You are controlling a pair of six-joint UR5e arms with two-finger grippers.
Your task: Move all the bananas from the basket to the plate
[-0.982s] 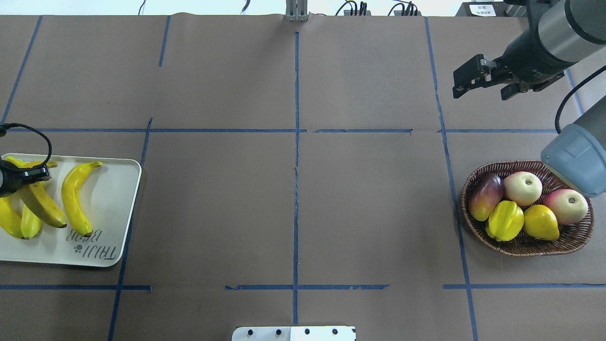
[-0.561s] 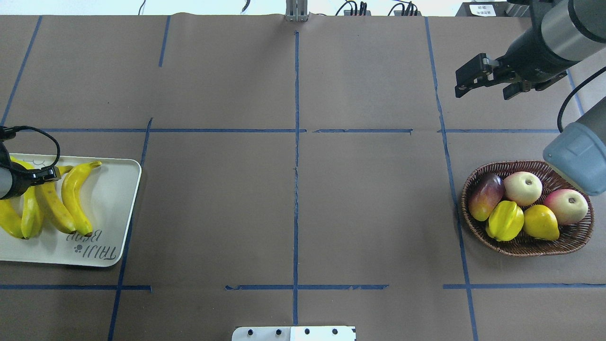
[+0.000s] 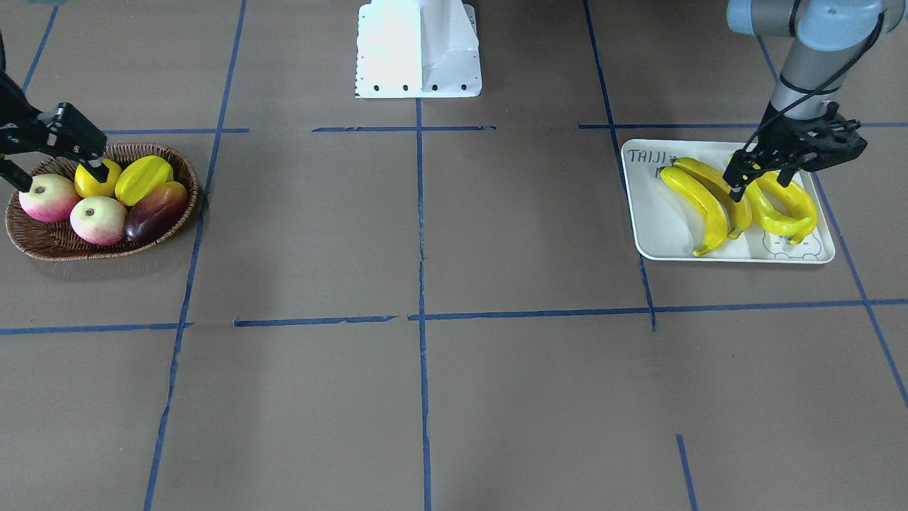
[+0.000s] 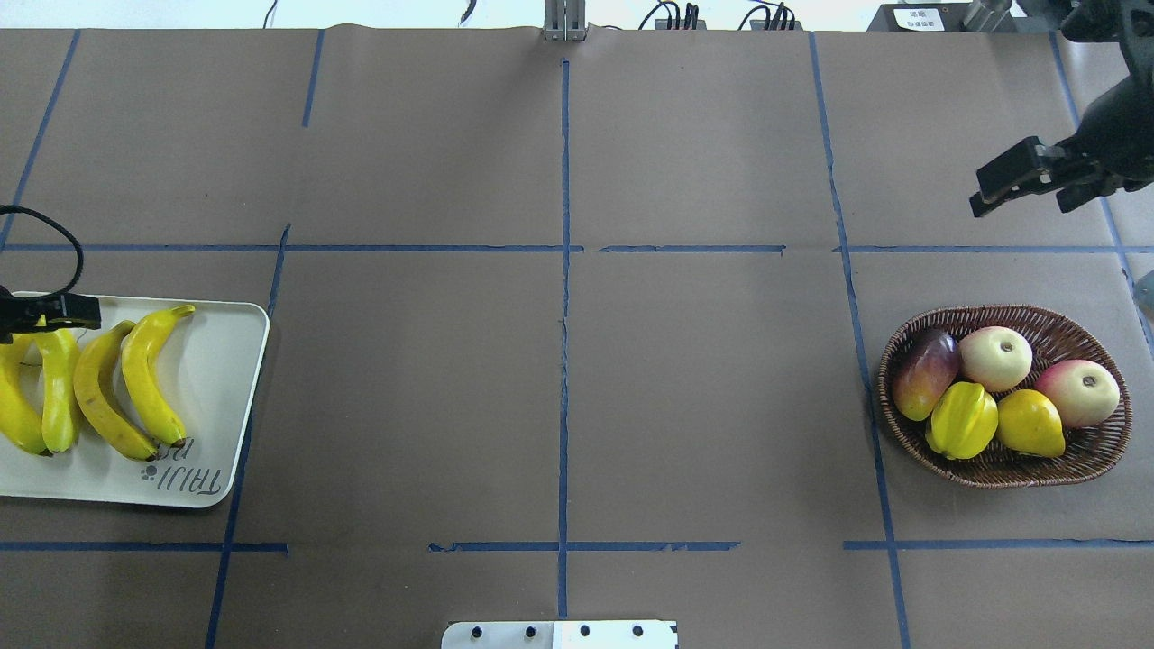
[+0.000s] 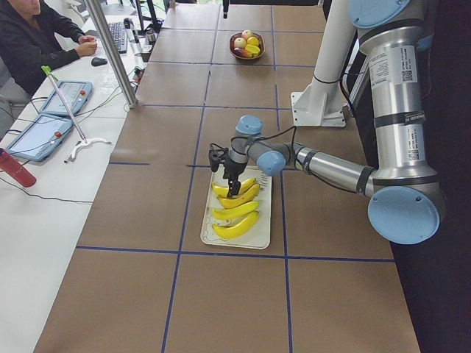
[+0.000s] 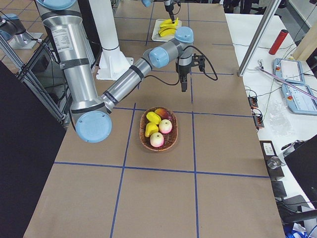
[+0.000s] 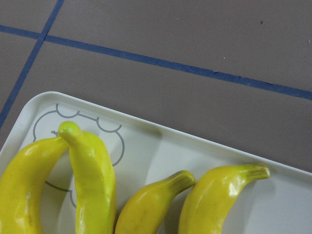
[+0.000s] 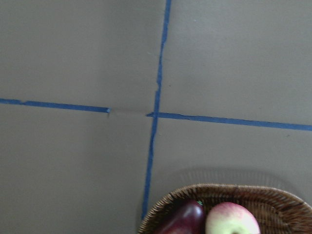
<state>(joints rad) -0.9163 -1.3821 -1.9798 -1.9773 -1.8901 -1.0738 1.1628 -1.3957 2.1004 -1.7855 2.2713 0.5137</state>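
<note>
Four bananas [image 4: 149,374] lie side by side on the off-white plate [image 4: 216,388] at the table's left; the darker one [image 4: 104,392] is second from the right. They also show in the left wrist view [image 7: 214,195]. My left gripper [image 3: 757,181] hangs open and empty just above the bananas' stem ends. The wicker basket [image 4: 1001,473] at the right holds a mango, two apples, a starfruit [image 4: 963,419] and a round yellow fruit, and no banana. My right gripper [image 4: 1028,198] is open and empty, raised beyond the basket's far side.
Blue tape lines divide the brown table into squares. The robot's white base plate [image 4: 559,634] sits at the near edge. In the exterior left view an operator [image 5: 37,37] sits at a side table with tablets.
My left gripper has let go of the darker banana, which now lies on the plate among the others, and has drawn back. My right gripper has moved to the right.
</note>
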